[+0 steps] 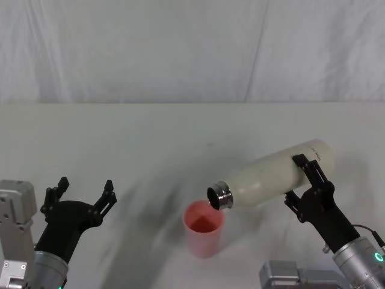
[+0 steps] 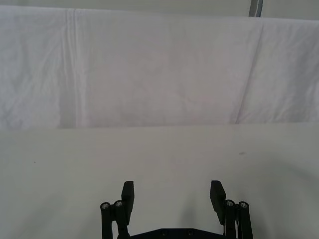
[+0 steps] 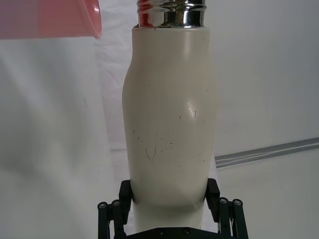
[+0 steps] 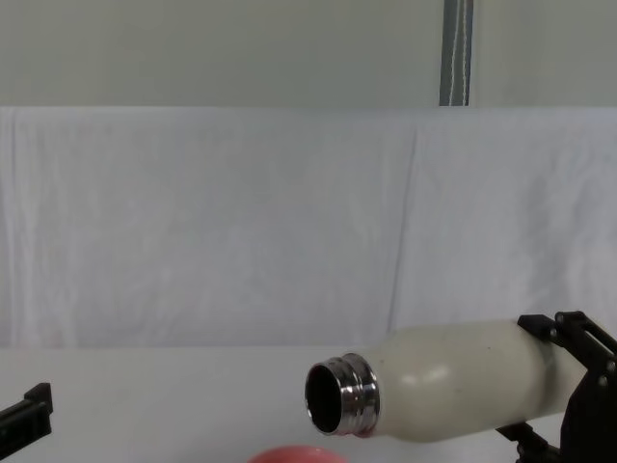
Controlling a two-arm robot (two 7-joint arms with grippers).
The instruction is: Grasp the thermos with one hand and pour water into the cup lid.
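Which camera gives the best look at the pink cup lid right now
The head view: the whole cup lid stands upright below the tilted thermos mouth. The right wrist view catches a corner of it; the chest view shows just its rim.

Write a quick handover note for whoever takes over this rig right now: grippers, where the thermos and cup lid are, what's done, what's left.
Right gripper: shut on the thermos near its base, holding it tipped almost level above the table, open steel neck over the rim of the cup lid.
Left gripper: open, idle at the near left, holding nothing.
Cup lid: upright on the table, near centre.
Done: thermos grasped, lifted, tilted to the pour position.
Left: no stream of water is visible, so confirm the pour, then set the thermos upright and release.
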